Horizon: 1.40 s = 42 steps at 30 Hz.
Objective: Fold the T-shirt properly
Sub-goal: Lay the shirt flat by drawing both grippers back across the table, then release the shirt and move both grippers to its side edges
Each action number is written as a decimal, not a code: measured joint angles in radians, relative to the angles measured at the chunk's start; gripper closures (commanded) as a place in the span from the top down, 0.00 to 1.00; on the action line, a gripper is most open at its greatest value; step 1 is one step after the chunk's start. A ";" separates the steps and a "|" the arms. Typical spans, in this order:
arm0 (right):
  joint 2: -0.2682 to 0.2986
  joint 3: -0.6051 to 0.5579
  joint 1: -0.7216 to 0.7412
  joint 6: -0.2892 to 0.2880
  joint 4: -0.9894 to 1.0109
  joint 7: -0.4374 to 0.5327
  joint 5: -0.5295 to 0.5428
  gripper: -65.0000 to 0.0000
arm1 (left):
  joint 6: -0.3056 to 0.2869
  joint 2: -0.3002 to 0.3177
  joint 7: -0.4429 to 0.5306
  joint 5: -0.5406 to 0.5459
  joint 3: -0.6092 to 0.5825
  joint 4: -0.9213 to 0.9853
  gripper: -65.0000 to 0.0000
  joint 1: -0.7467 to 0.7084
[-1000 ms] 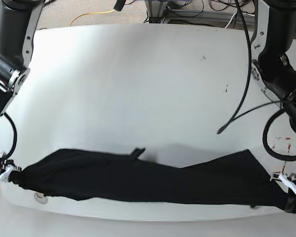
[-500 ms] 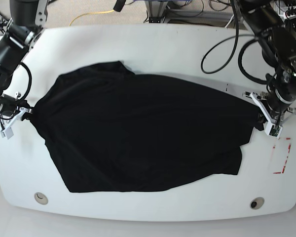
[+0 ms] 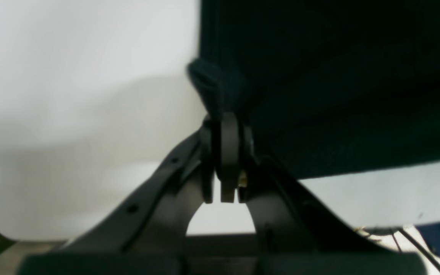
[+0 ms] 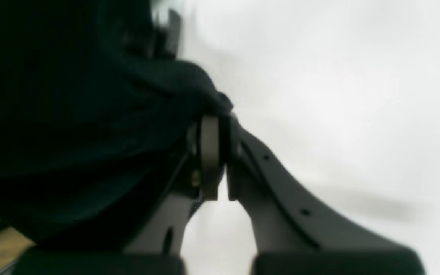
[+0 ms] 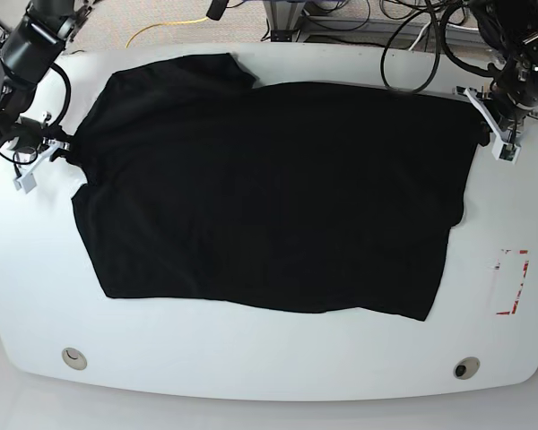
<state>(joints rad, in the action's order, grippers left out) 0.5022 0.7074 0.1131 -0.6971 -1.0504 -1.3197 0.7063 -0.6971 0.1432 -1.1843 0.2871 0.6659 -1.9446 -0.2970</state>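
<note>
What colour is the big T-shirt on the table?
The T-shirt is plain black, seen best in the base view.

From my station the large black cloth T-shirt (image 5: pixel 269 197) looks matt and soft, a fine knit that gives back no shine, with a bunched fold at each pinched edge. The white round-cornered table (image 5: pixel 251 367) under it is smooth with a faint satin sheen. I see the left gripper (image 3: pixel 225 126) and right gripper (image 4: pixel 214 126) as dark, matt moulded plastic with small holes.
</note>
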 measured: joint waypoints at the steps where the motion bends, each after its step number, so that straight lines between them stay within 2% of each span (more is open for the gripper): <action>1: -0.012 -0.002 -0.020 0.001 -0.020 0.002 0.000 0.00 | 0.000 -0.002 -0.002 0.003 0.010 -0.001 0.00 -0.028; 4: -0.042 0.000 -0.077 0.001 -0.124 -0.002 -0.001 0.07 | 0.000 -0.003 -0.007 0.002 0.047 0.000 0.00 -0.082; 9: -0.113 -0.001 -0.136 0.001 -0.323 -0.027 -0.001 0.32 | 0.000 -0.001 -0.003 0.000 0.055 -0.001 0.02 -0.124; 13: -0.153 0.037 -0.175 0.000 -0.441 -0.021 0.009 0.60 | 0.000 -0.001 -0.007 -0.004 0.051 -0.001 0.21 -0.135; 15: -0.172 0.076 -0.196 -0.001 -0.483 -0.030 0.002 0.73 | 0.000 -0.001 -0.012 -0.005 0.052 -0.001 0.37 -0.133; 17: -0.184 0.107 -0.208 0.000 -0.510 -0.036 -0.007 0.79 | 0.000 0.000 -0.009 -0.003 0.051 -0.001 0.46 -0.125; 19: -0.193 0.135 -0.208 0.001 -0.524 -0.038 -0.005 0.80 | 0.000 -0.001 -0.008 -0.003 0.052 -0.001 0.51 -0.114; 24: -0.186 0.164 -0.174 0.000 -0.508 -0.037 -0.004 0.80 | 0.000 0.025 -0.004 0.005 0.052 -0.001 0.51 -0.100; 30: -0.185 0.157 -0.050 -0.001 -0.394 -0.034 -0.008 0.80 | 0.000 0.036 -0.018 -0.002 0.055 -0.001 0.51 -0.024; 33: -0.162 0.151 0.024 0.000 -0.294 -0.031 -0.016 0.80 | 0.000 0.064 -0.005 0.010 0.054 -0.001 0.51 0.010; 36: -0.128 0.081 0.092 0.000 -0.198 0.009 -0.057 0.80 | 0.000 0.072 -0.018 -0.013 0.061 -0.001 0.51 0.053; 42: -0.103 -0.021 0.218 0.000 -0.064 0.143 -0.132 0.80 | 0.000 0.075 -0.016 -0.002 0.057 -0.001 0.51 0.126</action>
<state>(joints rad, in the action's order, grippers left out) 0.3996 0.6865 0.3313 -0.6971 -1.1145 -1.1763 0.5739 -0.6971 0.2180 -1.2003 0.2855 0.7227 -1.9457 -0.1707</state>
